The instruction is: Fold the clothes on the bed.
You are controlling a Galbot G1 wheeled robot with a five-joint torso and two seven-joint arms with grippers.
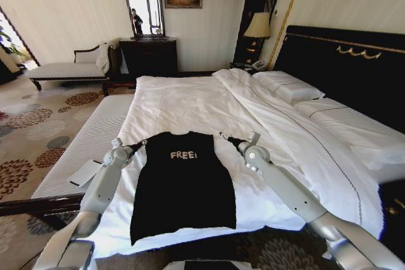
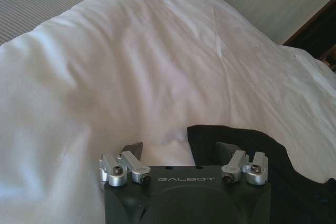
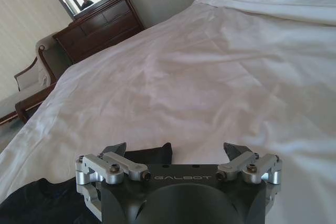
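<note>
T-shirt (image 1: 183, 184), black, "FREE!" on chest: flat on the bed (image 1: 209, 102) between my claws, sleeveless, hem toward me.
Left claw (image 1: 138, 146): spread wide at the near shoulder corner, one finger (image 2: 227, 148) over black cloth, holding nothing.
Right claw (image 1: 226, 138): wide, empty, just beyond the other shoulder.
Risks: a pinch taking duvet (image 3: 210, 77) with cloth; uneven lift skewing the fold.
Containers: none seen.
</note>
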